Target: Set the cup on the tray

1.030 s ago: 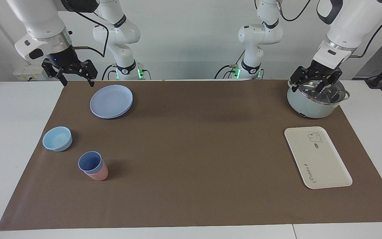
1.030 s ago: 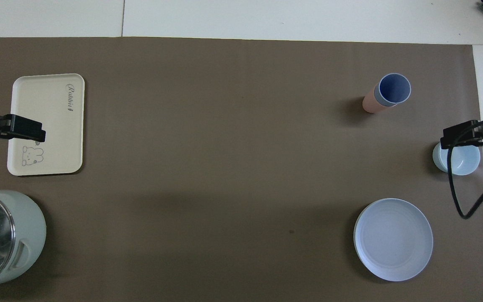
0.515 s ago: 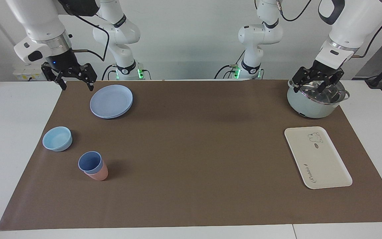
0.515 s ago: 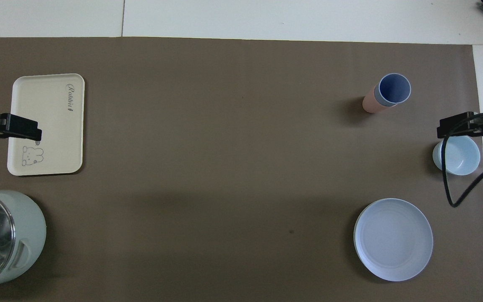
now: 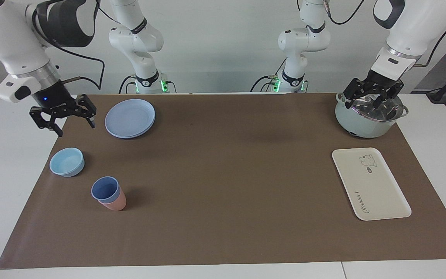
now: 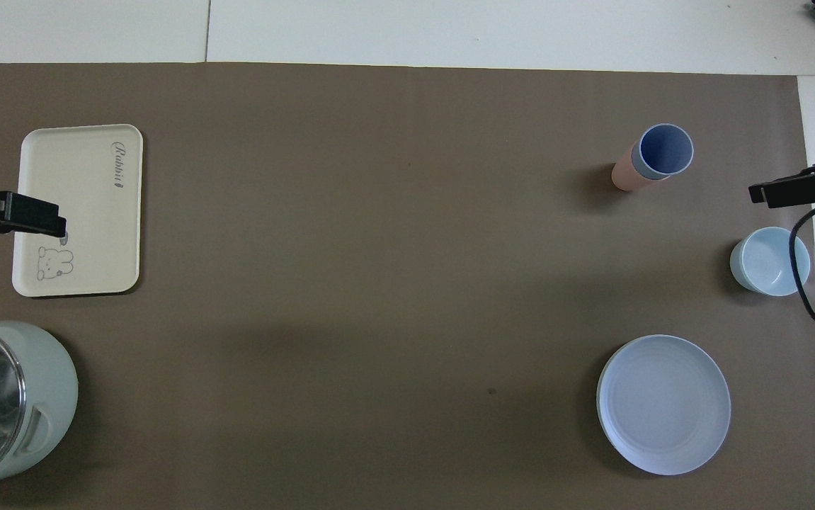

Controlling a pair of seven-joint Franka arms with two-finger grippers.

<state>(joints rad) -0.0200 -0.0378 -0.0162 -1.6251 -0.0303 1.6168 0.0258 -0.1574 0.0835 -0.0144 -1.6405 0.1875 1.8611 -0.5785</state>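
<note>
The periwinkle-blue cup stands upright, nested inside a salmon-pink tumbler, toward the right arm's end of the mat; it also shows in the overhead view. The cream tray lies flat toward the left arm's end and shows in the overhead view. My right gripper is open and empty, in the air over the mat's edge near the light-blue bowl, well apart from the cup. My left gripper is open and empty high above the tray.
A round blue plate lies close to the robots at the right arm's end. A light-blue bowl sits beside the cups, nearer the mat's edge. A pale green pot with a glass lid stands nearer to the robots than the tray.
My right gripper has come down and moved away from the robots, from near the bowl toward the cup. My left gripper has hardly moved. Cup and tray have not moved.
</note>
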